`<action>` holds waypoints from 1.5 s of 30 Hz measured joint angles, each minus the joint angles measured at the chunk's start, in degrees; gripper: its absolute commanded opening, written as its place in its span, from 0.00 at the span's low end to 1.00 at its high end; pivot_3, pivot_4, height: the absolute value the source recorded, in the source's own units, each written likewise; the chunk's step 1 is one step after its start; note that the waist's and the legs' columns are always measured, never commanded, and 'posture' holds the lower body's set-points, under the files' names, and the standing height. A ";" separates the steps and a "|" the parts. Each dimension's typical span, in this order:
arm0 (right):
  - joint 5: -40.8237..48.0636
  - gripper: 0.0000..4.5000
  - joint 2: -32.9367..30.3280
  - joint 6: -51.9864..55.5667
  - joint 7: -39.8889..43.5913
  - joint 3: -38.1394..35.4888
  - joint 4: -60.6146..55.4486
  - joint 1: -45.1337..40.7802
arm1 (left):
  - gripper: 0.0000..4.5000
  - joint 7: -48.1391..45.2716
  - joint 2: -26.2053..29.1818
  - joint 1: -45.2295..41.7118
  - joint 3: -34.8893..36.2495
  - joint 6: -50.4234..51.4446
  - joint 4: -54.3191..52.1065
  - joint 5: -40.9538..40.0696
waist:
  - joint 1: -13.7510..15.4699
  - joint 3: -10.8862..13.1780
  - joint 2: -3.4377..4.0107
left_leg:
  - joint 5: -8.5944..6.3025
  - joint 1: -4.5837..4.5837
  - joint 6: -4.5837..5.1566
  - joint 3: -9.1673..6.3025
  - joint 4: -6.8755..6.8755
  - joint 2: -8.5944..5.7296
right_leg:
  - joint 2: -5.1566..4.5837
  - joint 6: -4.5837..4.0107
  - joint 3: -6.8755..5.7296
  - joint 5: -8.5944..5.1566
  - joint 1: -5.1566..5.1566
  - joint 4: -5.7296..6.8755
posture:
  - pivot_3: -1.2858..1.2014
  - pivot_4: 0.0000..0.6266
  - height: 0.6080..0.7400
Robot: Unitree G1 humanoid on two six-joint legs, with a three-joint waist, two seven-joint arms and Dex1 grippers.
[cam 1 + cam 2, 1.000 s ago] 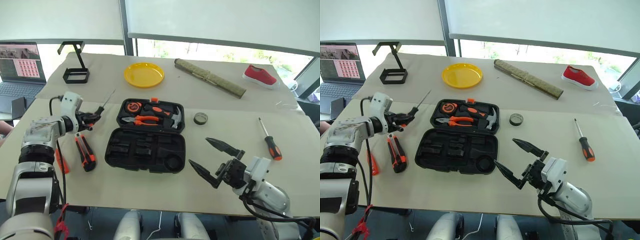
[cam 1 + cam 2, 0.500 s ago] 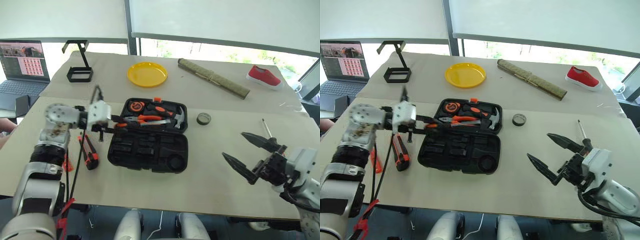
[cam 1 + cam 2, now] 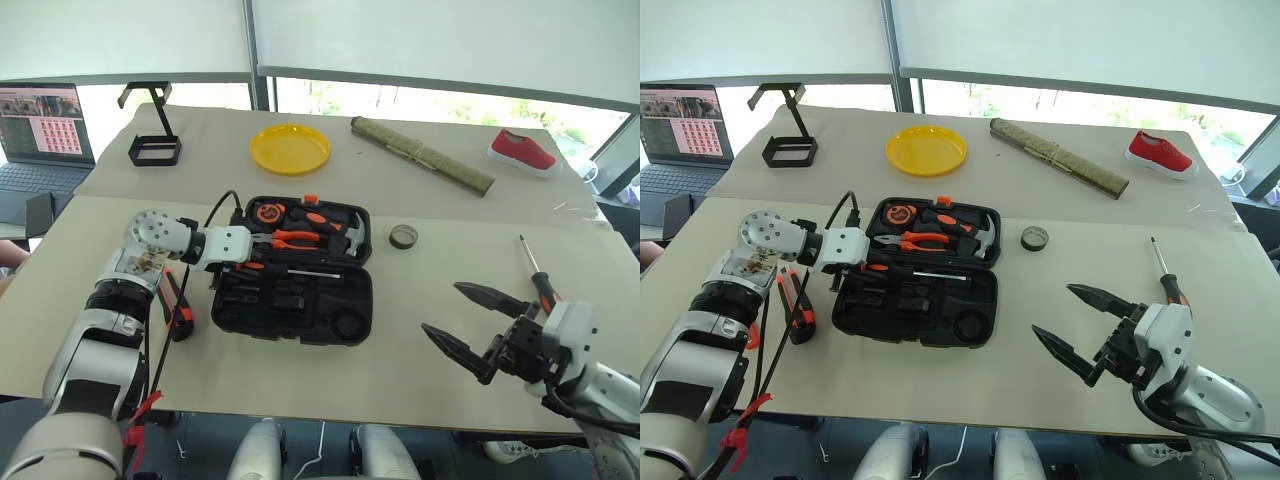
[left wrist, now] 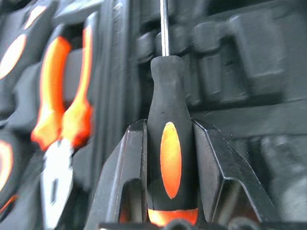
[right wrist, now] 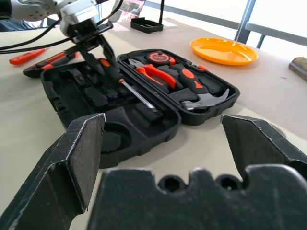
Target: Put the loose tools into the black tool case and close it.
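1. The black tool case (image 3: 292,280) is seen lying open on the table (image 3: 420,340), with orange-handled pliers (image 3: 285,238) and a hammer (image 3: 345,235) seated in the far half.
2. A screwdriver (image 4: 170,143) is clamped by its handle between the fingers of the left gripper (image 4: 168,158), with its shaft held over the case's near half.
3. The right gripper (image 3: 470,322) is held with its fingers spread wide and nothing between them, right of the case.
4. A second screwdriver (image 3: 535,272), a tape roll (image 3: 403,236) and a utility knife (image 3: 797,305) are left lying on the table outside the case.
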 measured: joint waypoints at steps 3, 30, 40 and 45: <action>0.00 1.00 0.60 0.24 -0.14 0.26 -0.52 1.15 | 0.19 0.16 -0.07 -0.65 -0.18 -0.02 0.66 0.71 | 0.03 0.00 0.00 | 0.00 -0.01 0.00 0.00 0.00 0.00 | -0.01 0.00 -0.01 0.00 0.01 0.00 | 0.52 0.24 1.00; 0.06 1.00 2.97 2.58 -0.47 2.62 -2.83 1.75 | 0.53 -1.23 -5.16 0.87 8.72 7.90 -0.25 -11.14 | 0.23 -0.02 0.04 | -0.01 0.17 0.02 -0.11 0.17 0.00 | 0.01 0.01 -0.09 0.00 0.30 0.01 | 0.52 0.24 1.00; -0.12 1.00 4.60 2.53 -0.51 2.89 -2.69 1.43 | 0.01 2.49 -7.27 4.64 8.19 10.33 2.02 -9.52 | 0.19 -0.02 0.03 | -0.01 0.18 0.02 -0.14 0.17 0.00 | 0.01 0.01 -0.10 0.00 0.31 0.02 | 0.52 0.24 1.00; -0.54 1.00 4.90 2.48 -0.56 3.11 -2.61 1.20 | 0.01 3.88 -7.54 5.68 6.83 10.34 0.06 -8.01 | 0.29 -0.13 0.17 | -0.04 0.40 0.06 -0.13 0.17 -0.02 | -0.02 0.02 -0.08 -0.01 0.54 -0.02 | 0.52 0.24 1.00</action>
